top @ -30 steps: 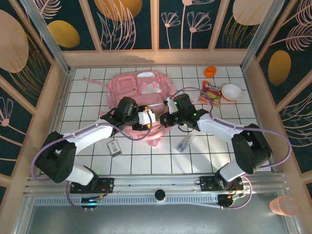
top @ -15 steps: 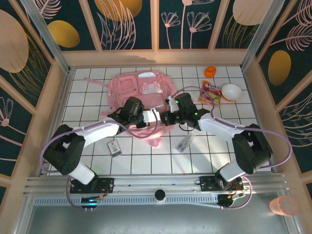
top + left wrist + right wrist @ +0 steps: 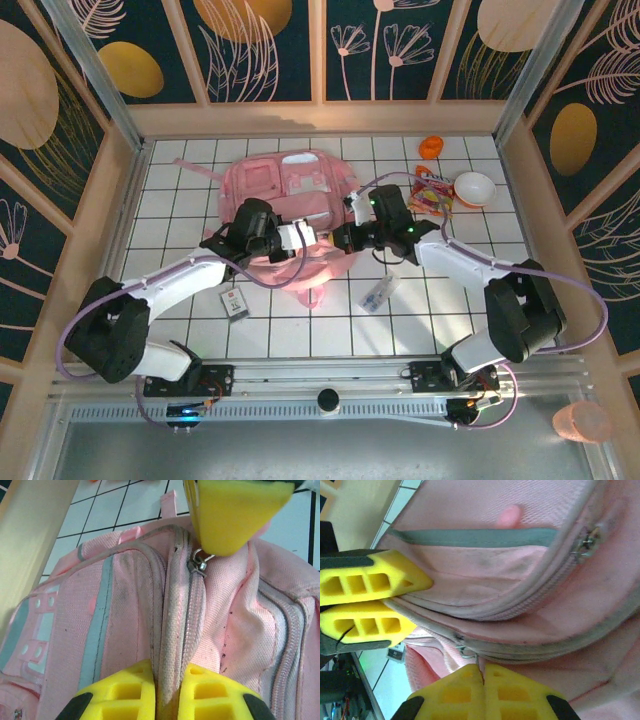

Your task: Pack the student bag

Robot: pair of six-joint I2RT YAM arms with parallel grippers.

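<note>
From above, my left tool is meeting my right tool tip to tip over the near edge of the student bag. The bag is lying flat on the white tiled table and spreading away from both tools toward 11 o'clock. That view is hiding the pads, while the wrist cameras are showing them.

In my left wrist view, my left tool is pinching a raised fold of pink fabric beside the zip, its pads nearly together. My right tool's pad is sitting at 1 o'clock over the metal zip pull.

In my right wrist view, my right tool is pressing its pads fully together, with the zip pull touching their tip. Whether it is gripping the pull I cannot tell. My left tool is clamping the bag's seam at 9 o'clock.
</note>
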